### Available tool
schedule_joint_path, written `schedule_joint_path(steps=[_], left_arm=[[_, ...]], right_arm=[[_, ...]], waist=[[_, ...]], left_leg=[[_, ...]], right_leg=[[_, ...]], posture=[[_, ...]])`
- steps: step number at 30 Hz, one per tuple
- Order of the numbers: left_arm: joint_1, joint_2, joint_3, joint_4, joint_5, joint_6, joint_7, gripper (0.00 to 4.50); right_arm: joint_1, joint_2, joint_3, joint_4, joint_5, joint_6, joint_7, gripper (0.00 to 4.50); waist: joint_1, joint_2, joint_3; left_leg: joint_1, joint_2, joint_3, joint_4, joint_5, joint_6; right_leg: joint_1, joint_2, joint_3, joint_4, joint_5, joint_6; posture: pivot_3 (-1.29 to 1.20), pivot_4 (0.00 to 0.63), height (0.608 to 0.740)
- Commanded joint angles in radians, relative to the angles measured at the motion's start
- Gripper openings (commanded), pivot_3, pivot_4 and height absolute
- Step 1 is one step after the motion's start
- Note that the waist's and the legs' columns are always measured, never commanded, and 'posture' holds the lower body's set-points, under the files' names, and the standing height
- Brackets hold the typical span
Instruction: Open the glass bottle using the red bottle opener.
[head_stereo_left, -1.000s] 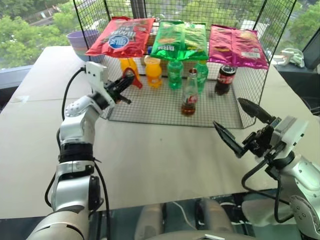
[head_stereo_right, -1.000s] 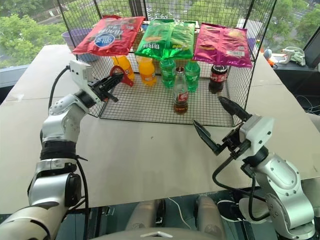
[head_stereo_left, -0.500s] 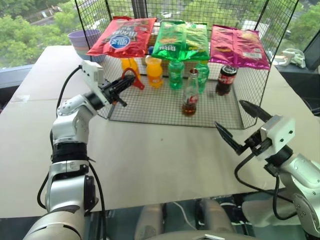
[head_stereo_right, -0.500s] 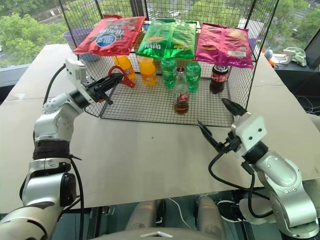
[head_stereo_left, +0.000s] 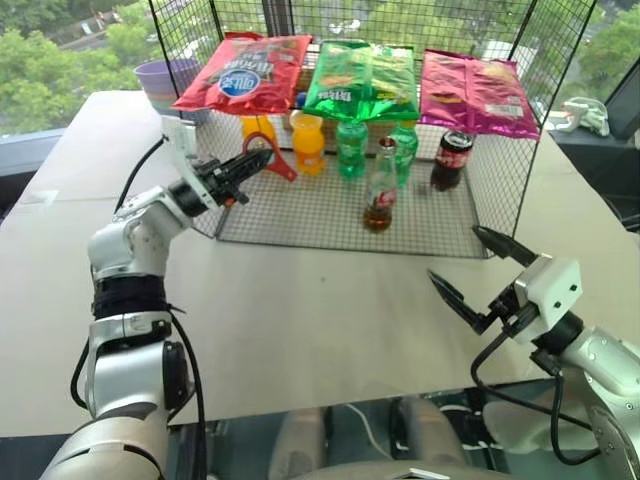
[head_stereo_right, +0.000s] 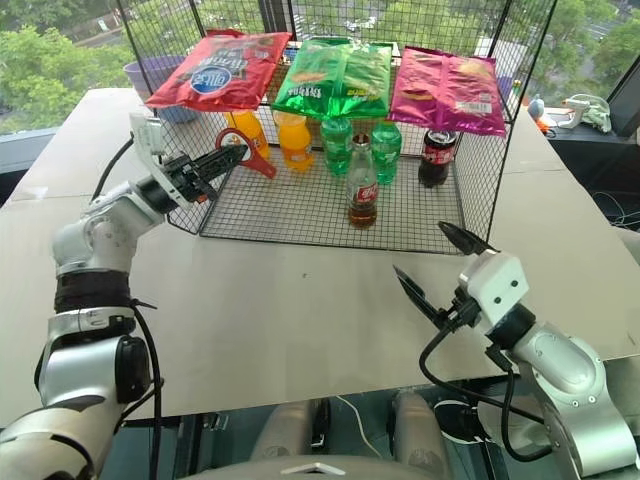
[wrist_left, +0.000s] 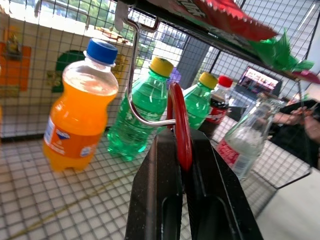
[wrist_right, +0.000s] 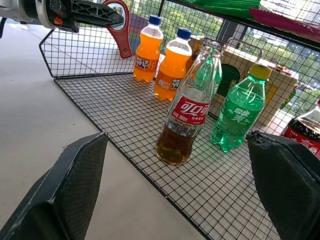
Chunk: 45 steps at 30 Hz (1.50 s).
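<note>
The glass bottle (head_stereo_left: 380, 190), clear with a red label and dark drink low inside, stands upright near the front of the wire rack's floor (head_stereo_left: 300, 215). My left gripper (head_stereo_left: 246, 166) is at the rack's left end, shut on the red bottle opener (head_stereo_left: 273, 157). The opener's ring (wrist_left: 181, 125) has a wire hook (wrist_left: 131, 75) passing through it. The bottle is well to the right of the opener. My right gripper (head_stereo_left: 455, 253) hovers open over the table's front right, outside the rack. The bottle (wrist_right: 187, 112) is ahead of it, between its wide-spread fingers (wrist_right: 75, 185).
Red (head_stereo_left: 243, 72), green (head_stereo_left: 360, 80) and pink (head_stereo_left: 475, 90) chip bags lie on the rack's top. Behind the glass bottle stand orange bottles (head_stereo_left: 307, 143), green bottles (head_stereo_left: 350, 148) and a dark cola bottle (head_stereo_left: 450, 158). A purple bowl (head_stereo_left: 165, 82) sits back left. Wire walls enclose the rack's back and right side.
The left wrist has rolled, turning the opener while staying at the rack's left end. The right gripper has sunk lower, still open.
</note>
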Motion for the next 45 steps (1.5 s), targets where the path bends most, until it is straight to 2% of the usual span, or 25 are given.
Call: schedule_joint_path(steps=[1, 11, 13, 16, 18, 21, 22, 27, 29, 31, 35, 39, 45], left_arm=[[-0.03, 0.023, 0.027, -0.072, -0.066, 0.081, -0.013, 0.01], [-0.007, 0.042, 0.03, -0.125, -0.112, 0.173, -0.032, 0.01], [0.02, 0.046, 0.03, -0.163, -0.144, 0.219, -0.046, 0.01], [0.097, 0.05, 0.06, -0.258, -0.242, 0.336, -0.057, 0.01], [0.156, 0.066, 0.08, -0.32, -0.309, 0.402, -0.075, 0.01], [0.24, 0.095, 0.102, -0.412, -0.416, 0.504, -0.102, 0.01], [0.261, 0.093, 0.105, -0.445, -0.451, 0.53, -0.095, 0.01], [0.292, 0.008, 0.1, -0.551, -0.551, 0.558, 0.019, 0.01], [0.306, -0.026, 0.089, -0.586, -0.58, 0.559, 0.058, 0.01], [0.326, -0.046, 0.066, -0.616, -0.586, 0.554, 0.073, 0.01], [0.345, -0.083, -0.008, -0.641, -0.549, 0.504, 0.066, 0.01], [0.32, -0.11, -0.08, -0.626, -0.51, 0.453, 0.035, 0.01], [0.29, -0.128, -0.122, -0.592, -0.491, 0.418, 0.011, 0.01]], right_arm=[[0.01, 0.008, -0.01, 0.003, 0.004, -0.045, 0.018, 4.5], [0.009, 0.015, -0.015, 0.039, 0.025, -0.063, 0.046, 4.5], [0.006, 0.015, -0.023, 0.039, 0.065, -0.052, 0.062, 4.5], [-0.003, 0.061, -0.049, 0.013, 0.119, -0.023, -0.002, 4.5], [-0.006, 0.068, -0.05, -0.027, 0.206, 0.067, -0.038, 4.5], [-0.007, 0.02, -0.05, -0.105, 0.284, 0.224, -0.093, 4.5], [-0.024, -0.002, -0.055, -0.112, 0.369, 0.257, -0.073, 4.5], [-0.114, -0.013, -0.094, -0.102, 0.555, 0.368, -0.172, 4.5], [-0.182, -0.034, -0.087, -0.086, 0.683, 0.446, -0.226, 4.5], [-0.235, -0.057, -0.081, -0.051, 0.886, 0.507, -0.29, 4.5], [-0.337, -0.065, -0.035, 0.025, 1.081, 0.562, -0.332, 4.5], [-0.396, -0.071, 0.014, 0.064, 1.144, 0.6, -0.319, 4.5], [-0.428, -0.094, 0.058, 0.098, 1.136, 0.64, -0.272, 4.5]], waist=[[0.0, 0.0, 0.0], [-0.002, -0.001, 0.0], [-0.002, -0.001, 0.0], [-0.003, -0.001, 0.0], [-0.006, -0.001, 0.0], [-0.011, -0.001, 0.0], [-0.012, -0.001, 0.0], [0.0, -0.001, 0.0], [-0.001, -0.002, 0.0], [-0.005, -0.002, 0.0], [-0.005, -0.002, 0.0], [-0.001, -0.002, 0.0], [-0.003, -0.002, 0.0]], left_leg=[[0.0, 0.0, 0.0, 0.0, 0.0, 0.0], [0.001, 0.0, 0.0, 0.0, 0.0, 0.0], [0.001, 0.0, 0.0, 0.0, 0.0, 0.0], [0.001, 0.0, 0.0, 0.0, 0.0, 0.0], [0.001, 0.001, 0.0, 0.0, 0.0, 0.0], [0.001, 0.002, -0.001, 0.0, 0.0, 0.0], [0.001, 0.002, -0.002, 0.0, 0.0, 0.0], [0.002, 0.001, -0.004, 0.002, 0.0, 0.0], [0.002, 0.001, -0.004, 0.002, 0.0, 0.0], [0.002, 0.001, -0.003, 0.002, 0.0, 0.0], [0.001, 0.0, -0.004, 0.0, 0.0, 0.0], [0.001, 0.0, -0.003, 0.001, 0.0, 0.0], [0.001, 0.0, -0.003, 0.001, 0.0, 0.0]], right_leg=[[0.0, 0.0, 0.0, 0.0, 0.0, 0.0], [0.0, 0.0, 0.0, 0.002, -0.002, -0.003], [0.0, 0.0, 0.0, 0.002, -0.002, -0.003], [0.0, 0.0, 0.001, 0.002, -0.001, -0.003], [0.0, 0.0, 0.001, 0.002, -0.001, -0.003], [-0.002, 0.0, 0.002, 0.004, -0.002, -0.003], [-0.002, 0.0, 0.002, 0.004, -0.002, -0.003], [-0.001, -0.001, 0.002, 0.004, -0.002, -0.003], [-0.001, -0.001, 0.002, 0.004, -0.002, -0.003], [-0.001, -0.001, 0.003, 0.004, -0.002, -0.004], [-0.002, 0.0, 0.003, 0.003, -0.002, -0.004], [-0.002, 0.0, 0.003, 0.003, -0.002, -0.004], [-0.002, 0.0, 0.003, 0.003, -0.002, -0.004]], posture=[[0.0, 0.15, 0.74], [0.0, 0.15, 0.74], [0.0, 0.15, 0.74], [0.0, 0.15, 0.74], [0.0, 0.15, 0.74], [0.0, 0.15, 0.74], [0.0, 0.15, 0.74], [0.0, 0.15, 0.74], [0.0, 0.15, 0.74], [0.0, 0.15, 0.74], [0.0, 0.15, 0.74], [0.0, 0.15, 0.74], [0.0, 0.15, 0.74]])
